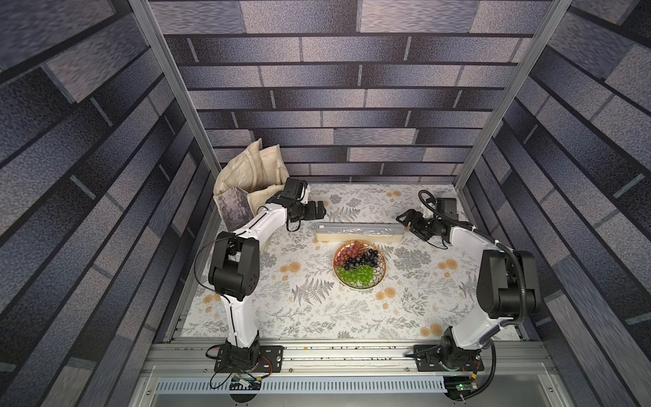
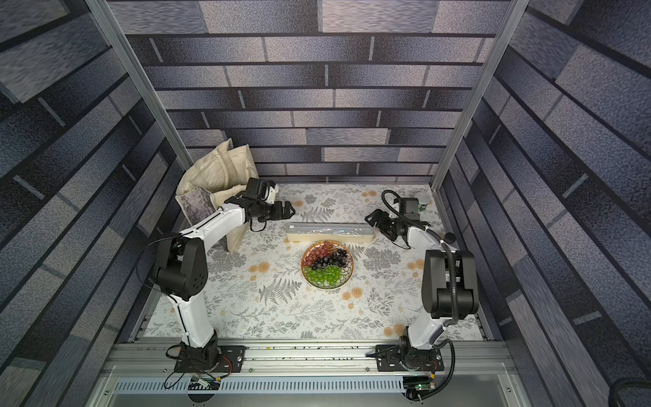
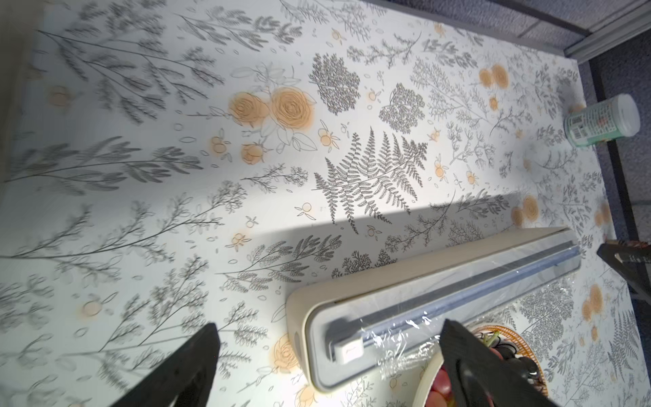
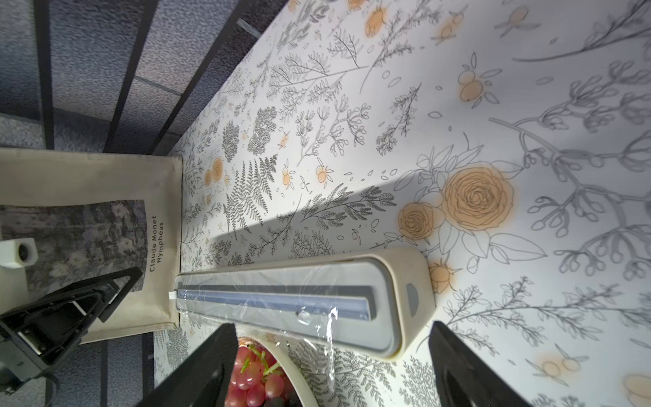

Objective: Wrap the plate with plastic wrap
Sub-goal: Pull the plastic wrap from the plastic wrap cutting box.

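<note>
Left gripper (image 3: 329, 325) (agape) near wrap dispenser (image 3: 440, 282)

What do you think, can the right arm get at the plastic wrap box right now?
Probably yes. The right gripper hangs open just beyond one end of the dispenser box, with nothing visible between them. The plate lies alongside the box, out of that path.

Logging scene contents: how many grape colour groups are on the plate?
3: red grapes at the plate's far edge, dark grapes across its middle, green grapes on its near side. None looks hidden.
</note>
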`<state>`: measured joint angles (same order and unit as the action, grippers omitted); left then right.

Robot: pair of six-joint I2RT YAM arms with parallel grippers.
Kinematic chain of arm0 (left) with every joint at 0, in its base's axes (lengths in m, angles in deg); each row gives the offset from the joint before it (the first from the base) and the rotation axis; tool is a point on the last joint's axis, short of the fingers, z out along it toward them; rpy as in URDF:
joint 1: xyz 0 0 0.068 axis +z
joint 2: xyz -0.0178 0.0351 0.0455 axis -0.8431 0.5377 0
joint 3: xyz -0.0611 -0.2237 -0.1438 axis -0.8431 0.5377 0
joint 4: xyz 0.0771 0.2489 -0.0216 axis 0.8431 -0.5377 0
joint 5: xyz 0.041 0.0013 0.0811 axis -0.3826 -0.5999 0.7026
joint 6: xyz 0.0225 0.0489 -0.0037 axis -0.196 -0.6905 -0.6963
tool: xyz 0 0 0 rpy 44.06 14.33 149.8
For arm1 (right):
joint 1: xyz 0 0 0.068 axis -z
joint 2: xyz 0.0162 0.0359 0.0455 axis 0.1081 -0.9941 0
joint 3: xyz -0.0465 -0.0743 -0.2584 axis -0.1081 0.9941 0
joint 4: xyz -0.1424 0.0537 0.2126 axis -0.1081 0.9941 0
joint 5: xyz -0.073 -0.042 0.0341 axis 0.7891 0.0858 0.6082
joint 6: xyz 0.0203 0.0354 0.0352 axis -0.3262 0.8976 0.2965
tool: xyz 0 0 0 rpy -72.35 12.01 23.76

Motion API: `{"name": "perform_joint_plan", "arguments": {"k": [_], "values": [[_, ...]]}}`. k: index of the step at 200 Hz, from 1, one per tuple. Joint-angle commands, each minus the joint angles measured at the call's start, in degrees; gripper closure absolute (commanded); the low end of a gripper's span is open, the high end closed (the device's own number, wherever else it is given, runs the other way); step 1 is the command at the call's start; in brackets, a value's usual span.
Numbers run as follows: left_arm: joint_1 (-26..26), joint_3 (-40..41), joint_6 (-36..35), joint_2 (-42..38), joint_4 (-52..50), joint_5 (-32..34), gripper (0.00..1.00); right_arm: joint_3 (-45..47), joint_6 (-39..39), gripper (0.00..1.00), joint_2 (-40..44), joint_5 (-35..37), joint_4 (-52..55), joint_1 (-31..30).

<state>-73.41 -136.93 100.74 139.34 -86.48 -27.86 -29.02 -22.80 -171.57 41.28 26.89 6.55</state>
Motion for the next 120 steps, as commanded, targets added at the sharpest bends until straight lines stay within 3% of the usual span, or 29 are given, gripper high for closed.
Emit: {"name": "perform_joint_plan", "arguments": {"k": [1,59,91,120], "values": [[-0.8,4.4,6.6,-6.1,-4.0,1.6,0.00,4.9,5.0,0.22,3.5,-1.1,-0.2,-0.8],[-1.8,16.6,16.2,-14.8,-1.6,-1.5,0.00,14.7,20.1,0.43,2.4,-7.3,-17.6,-3.8],[-1.7,17.6,18.2,-15.4,-0.2,-2.1,0.00,15.8,26.3,0.51,-2.3,-8.6,-27.8,-4.4],[-2.0,17.4,18.7,-15.0,0.2,-2.3,0.00,14.6,26.9,0.56,-4.3,-7.4,-28.5,-4.5]]}}
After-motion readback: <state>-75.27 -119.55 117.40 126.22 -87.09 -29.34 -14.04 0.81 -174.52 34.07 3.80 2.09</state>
